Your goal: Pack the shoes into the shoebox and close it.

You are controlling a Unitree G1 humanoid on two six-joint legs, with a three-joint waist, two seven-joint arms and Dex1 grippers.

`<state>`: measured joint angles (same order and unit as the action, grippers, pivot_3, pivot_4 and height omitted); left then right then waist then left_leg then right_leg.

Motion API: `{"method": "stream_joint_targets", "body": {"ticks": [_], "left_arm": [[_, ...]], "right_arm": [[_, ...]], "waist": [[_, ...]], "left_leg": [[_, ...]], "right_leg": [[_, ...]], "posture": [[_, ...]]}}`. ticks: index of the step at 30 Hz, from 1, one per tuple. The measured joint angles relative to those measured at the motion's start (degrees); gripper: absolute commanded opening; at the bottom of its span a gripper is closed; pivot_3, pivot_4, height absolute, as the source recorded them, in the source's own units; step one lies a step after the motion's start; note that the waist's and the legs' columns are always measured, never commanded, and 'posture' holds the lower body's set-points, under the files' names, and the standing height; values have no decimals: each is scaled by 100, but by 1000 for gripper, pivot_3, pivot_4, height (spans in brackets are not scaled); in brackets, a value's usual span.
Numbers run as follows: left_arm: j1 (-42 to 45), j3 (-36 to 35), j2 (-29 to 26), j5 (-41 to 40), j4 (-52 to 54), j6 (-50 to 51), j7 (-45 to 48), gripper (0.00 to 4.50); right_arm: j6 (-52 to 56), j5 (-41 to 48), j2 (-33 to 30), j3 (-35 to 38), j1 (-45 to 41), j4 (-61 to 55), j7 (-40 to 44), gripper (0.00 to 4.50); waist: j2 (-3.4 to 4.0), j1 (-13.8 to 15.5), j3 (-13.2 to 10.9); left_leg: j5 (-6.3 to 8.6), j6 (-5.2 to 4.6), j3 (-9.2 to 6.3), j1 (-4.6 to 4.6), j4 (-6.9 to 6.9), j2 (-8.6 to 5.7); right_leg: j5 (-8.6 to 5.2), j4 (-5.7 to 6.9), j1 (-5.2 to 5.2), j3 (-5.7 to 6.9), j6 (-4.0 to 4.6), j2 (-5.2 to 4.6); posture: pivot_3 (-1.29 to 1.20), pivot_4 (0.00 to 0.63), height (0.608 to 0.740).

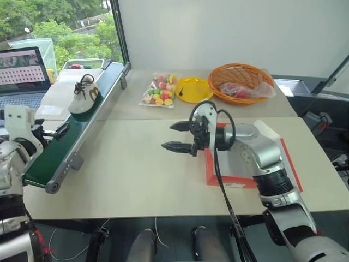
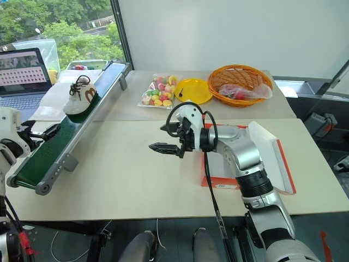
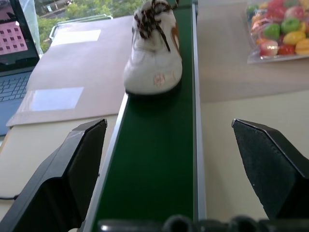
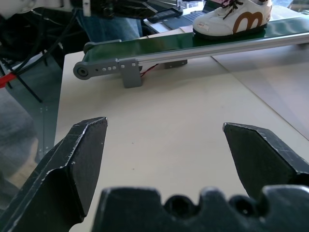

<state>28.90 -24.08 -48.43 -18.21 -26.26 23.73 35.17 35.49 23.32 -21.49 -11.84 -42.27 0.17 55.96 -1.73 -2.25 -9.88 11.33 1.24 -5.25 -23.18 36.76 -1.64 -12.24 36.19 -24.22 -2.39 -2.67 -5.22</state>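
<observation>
One cream shoe [image 1: 84,94] with brown trim and dark laces stands on the green conveyor belt [image 1: 82,131] at the left. It also appears ahead of the left fingers as the shoe [image 3: 154,53] and far off in the right wrist view [image 4: 231,19]. My left gripper [image 3: 169,125] is open, past the belt's near end, a stretch short of the shoe. The red-orange shoebox [image 1: 232,173] lies on the table under my right forearm, and part of its white surface shows beside the arm. My right gripper [image 1: 168,136] hovers open over the table, pointing left toward the belt and holding nothing.
A laptop [image 1: 22,76] sits at the far left behind the belt. At the back of the table are a bag of coloured sweets [image 1: 160,90], a yellow plate [image 1: 193,90] and an orange wicker basket [image 1: 241,82]. Bare tabletop lies between belt and box.
</observation>
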Motion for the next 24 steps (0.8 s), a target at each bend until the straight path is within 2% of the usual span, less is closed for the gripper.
{"method": "stream_joint_targets", "body": {"ticks": [8,17,18,19,22,24], "left_arm": [[868,308,-197,333,-1898,-721,301,4462],[1209,500,-272,553,-3018,-1042,479,4462],[1209,542,-272,578,-3108,-991,567,3941],[1208,574,-271,590,-3146,-947,625,3734],[1208,602,-330,602,-3188,-747,726,2520],[1201,582,-358,593,-3186,-655,752,1870]], "right_arm": [[4,-3,-60,16,20,-89,-46,4500],[90,11,-159,20,48,-296,-142,4500],[103,13,-166,21,48,-316,-152,4500],[111,13,-176,21,48,-320,-157,4500],[120,6,-238,21,48,-332,-194,4500],[121,3,-260,22,48,-350,-223,4500]], "waist": [[0,-54,0],[-1,-32,0],[-1,-35,0],[-1,-36,0],[-1,-28,0],[0,10,1]], "left_leg": [[0,0,7,-1,-1,3],[0,0,9,-1,0,2],[0,-1,9,-1,0,2],[0,-1,9,-1,0,2],[0,-1,10,2,0,2],[0,0,10,4,0,1]], "right_leg": [[0,8,-8,1,0,0],[0,9,-6,2,0,-1],[0,10,-7,2,0,-1],[0,10,-7,2,0,0],[0,15,-6,2,0,-2],[0,19,-3,2,0,-4]], "posture": [[0,150,740],[0,150,740],[0,150,740],[0,150,740],[0,150,740],[0,150,740]]}}
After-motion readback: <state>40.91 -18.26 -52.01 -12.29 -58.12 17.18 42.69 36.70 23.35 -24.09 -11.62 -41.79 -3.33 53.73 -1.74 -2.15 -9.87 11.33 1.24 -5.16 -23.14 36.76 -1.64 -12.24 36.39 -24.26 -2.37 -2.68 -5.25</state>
